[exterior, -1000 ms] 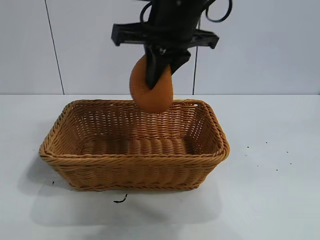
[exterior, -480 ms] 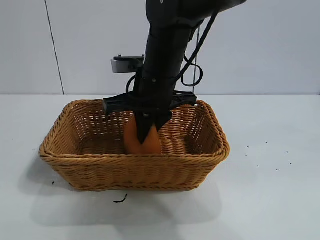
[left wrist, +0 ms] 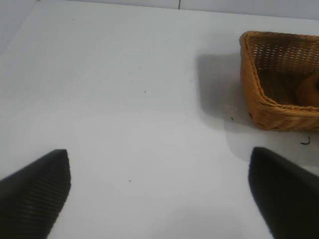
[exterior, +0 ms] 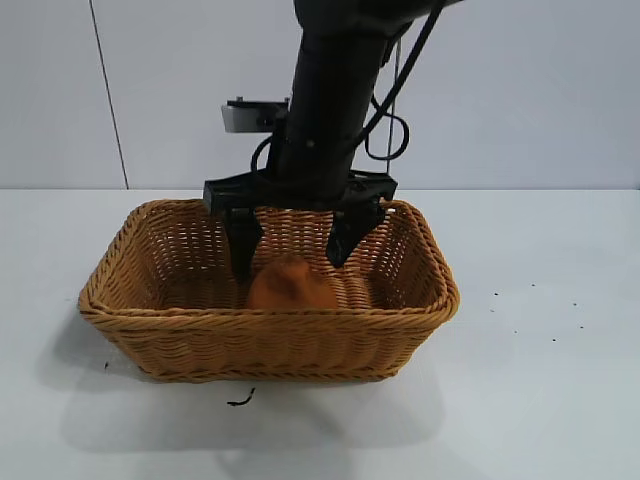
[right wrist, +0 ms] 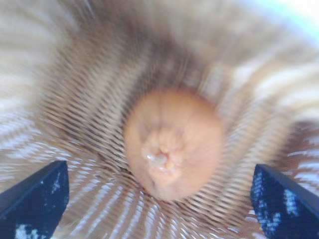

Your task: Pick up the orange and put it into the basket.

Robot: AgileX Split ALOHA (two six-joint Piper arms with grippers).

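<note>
The right gripper [exterior: 293, 245] is seen at the centre of the frame, spread wide above the orange [exterior: 290, 287], which is lying on the floor of the basket [exterior: 270, 330], apart from both fingers. The left gripper [left wrist: 159, 189] is parked, also wide, over the bare table [left wrist: 124, 99]. If the arm is lifted crookedly, the braided rim could be caught and the basket dragged.

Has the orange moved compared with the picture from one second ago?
Yes. The orange went down: then it hung above the basket rim, now it lies on the basket floor, below the rim, released between the open fingers of the right gripper.
</note>
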